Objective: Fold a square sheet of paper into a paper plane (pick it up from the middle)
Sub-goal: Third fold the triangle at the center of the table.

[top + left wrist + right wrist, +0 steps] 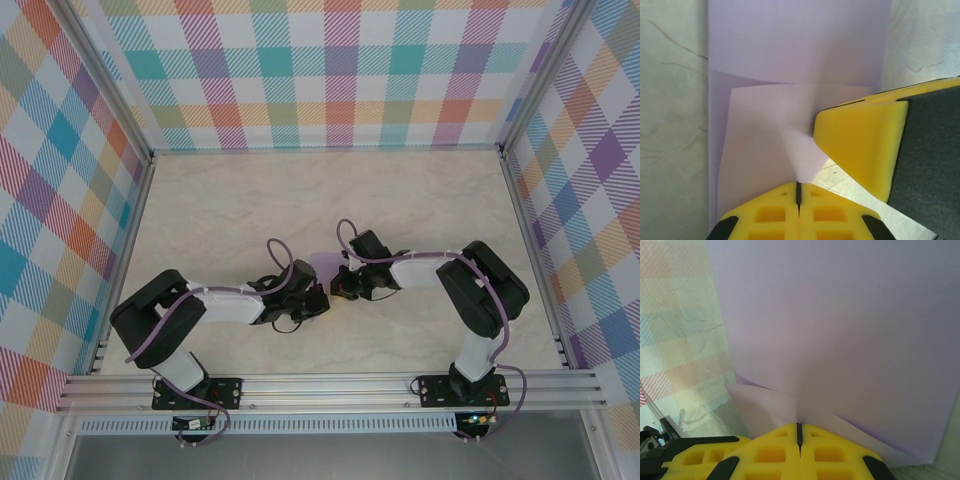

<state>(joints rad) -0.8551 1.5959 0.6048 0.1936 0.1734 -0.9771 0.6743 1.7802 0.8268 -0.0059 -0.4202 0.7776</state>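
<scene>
Lavender-purple sheet of paper (328,265) lies at the middle of the marble-patterned table (220,210). In the top view we note a small patch of it exposed between the two wrists. The left gripper (314,298) reaches in from the left and the right gripper (350,284) from the right, and the two heads meet just beside each other at the paper. From this height we cannot tell how their jaws stand. Plaid walls (340,70) enclose the table on three sides.

Left wrist view: we find the left gripper (798,186) with its yellow fingers pressed together, no gap along the seam. The near edge of the paper (800,55) runs into that seam and is pinched there. The sheet stretches away from the camera over the table. A paler second layer lies folded over its near part, with an edge that crosses the sheet at a slant. A yellow finger (860,145) of the right gripper enters from the right, its tip at the sheet's near right edge.

Right wrist view: the right gripper (799,427) is likewise clamped tight, fingers meeting, with the paper (840,330) caught at the tips. The sheet rises steeply before the lens, and a folded flap shows at its lower edge. We record a black part of the left arm (655,450) at the lower left corner.
</scene>
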